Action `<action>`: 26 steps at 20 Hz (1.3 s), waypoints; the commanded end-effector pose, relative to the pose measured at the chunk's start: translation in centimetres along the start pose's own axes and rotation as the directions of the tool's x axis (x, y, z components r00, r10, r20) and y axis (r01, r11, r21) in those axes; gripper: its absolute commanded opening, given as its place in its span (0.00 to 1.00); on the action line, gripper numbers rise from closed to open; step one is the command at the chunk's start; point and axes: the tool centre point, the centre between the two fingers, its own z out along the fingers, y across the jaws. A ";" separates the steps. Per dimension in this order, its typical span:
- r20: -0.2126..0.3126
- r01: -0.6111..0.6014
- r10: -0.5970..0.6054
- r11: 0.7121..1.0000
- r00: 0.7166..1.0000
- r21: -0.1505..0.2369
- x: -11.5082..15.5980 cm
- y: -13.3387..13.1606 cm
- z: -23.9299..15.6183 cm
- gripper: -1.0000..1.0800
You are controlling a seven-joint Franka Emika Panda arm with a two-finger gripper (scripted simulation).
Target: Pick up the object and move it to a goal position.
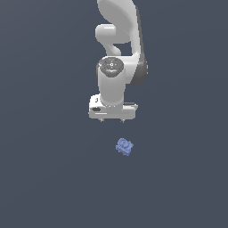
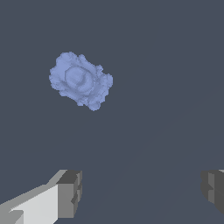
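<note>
The object [image 1: 124, 146] is a small periwinkle-blue lumpy block lying on the dark grey floor, below and slightly toward the exterior view's right of my gripper [image 1: 111, 120]. In the wrist view the object [image 2: 80, 80] shows a rounded bump on its top face. My gripper [image 2: 140, 192] is open, its two grey fingertips [image 2: 70, 192] spread wide with nothing between them. It hangs apart from the object, not touching it.
The white arm [image 1: 116, 53] rises behind the gripper toward the top of the exterior view. A uniform dark grey surface [image 1: 44, 178] surrounds everything.
</note>
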 end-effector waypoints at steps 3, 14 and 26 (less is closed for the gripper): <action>-0.002 0.000 0.000 1.000 1.000 -0.003 0.1 0.0 0.0 0.96; -0.017 0.002 -0.002 1.000 1.000 -0.029 0.6 0.3 -0.5 0.96; -0.017 0.165 -0.166 0.986 0.986 -0.034 1.9 -0.7 0.2 0.96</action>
